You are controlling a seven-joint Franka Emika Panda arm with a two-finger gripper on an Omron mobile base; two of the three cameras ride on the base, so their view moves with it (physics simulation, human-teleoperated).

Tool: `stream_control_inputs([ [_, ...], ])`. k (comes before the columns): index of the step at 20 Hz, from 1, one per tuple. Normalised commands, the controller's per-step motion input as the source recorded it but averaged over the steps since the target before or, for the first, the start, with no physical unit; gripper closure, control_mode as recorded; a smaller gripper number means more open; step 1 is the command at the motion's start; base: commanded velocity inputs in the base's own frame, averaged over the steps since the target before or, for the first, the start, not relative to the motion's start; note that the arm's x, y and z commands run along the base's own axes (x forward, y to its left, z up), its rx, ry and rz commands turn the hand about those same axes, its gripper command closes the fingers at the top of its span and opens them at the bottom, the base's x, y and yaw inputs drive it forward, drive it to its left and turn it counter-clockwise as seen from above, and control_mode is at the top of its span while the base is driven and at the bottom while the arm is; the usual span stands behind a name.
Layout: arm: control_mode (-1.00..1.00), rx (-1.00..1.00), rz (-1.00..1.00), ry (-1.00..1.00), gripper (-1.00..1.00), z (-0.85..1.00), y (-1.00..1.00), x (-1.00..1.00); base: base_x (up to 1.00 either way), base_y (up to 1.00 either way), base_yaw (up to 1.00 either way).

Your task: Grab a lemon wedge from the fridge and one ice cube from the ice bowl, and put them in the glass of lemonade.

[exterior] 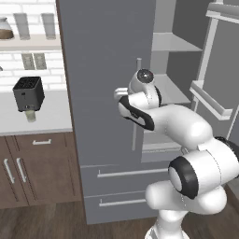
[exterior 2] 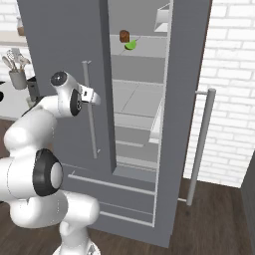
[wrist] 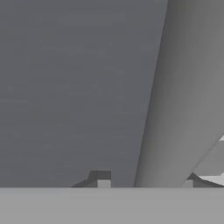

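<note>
The tall grey fridge (exterior 2: 64,60) stood with its right door swung open. The tiny yellow-green lemon wedge (exterior 2: 130,45) lay on a high shelf inside, touching a small brown round thing (exterior 2: 124,35). The robot's claw (wrist: 144,181) was at the long thin handle (wrist: 175,109) of the left door, its two dark fingers (wrist: 99,178) apart on either side of the handle, not squeezing it.

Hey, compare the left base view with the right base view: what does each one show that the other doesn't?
Left base view alone: the glass of lemonade on the counter in front of a black toaster. Right base view alone: the lemon wedge beside a small brown item on an upper fridge shelf, plus a utensil holder. Both: the grey fridge with its right door open, the arm at the left door's handle.
</note>
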Motion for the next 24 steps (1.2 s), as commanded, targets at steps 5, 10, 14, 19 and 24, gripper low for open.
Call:
stream_control_inputs([
  [5, -1.00, 0.00, 0.05, 0.00, 1.00, 0.25, 1.00, -0.67, 0.00, 0.00, 0.00],
  [10, -1.00, 0.00, 0.03, 0.00, 1.00, 0.32, 1.00, -0.69, 0.00, 0.00, 0.00],
  [14, -1.00, 0.00, 0.01, 0.02, 1.00, 0.44, 1.00, -0.76, 0.00, 0.00, 0.00],
  [19, -1.00, 0.00, 0.00, 0.01, 1.00, 0.36, 1.00, -0.97, 0.00, 0.00, 0.00],
  [24, -1.00, 0.00, 0.06, 0.00, -1.00, 0.56, 0.72, -1.00, 0.00, 0.00, 0.00],
])
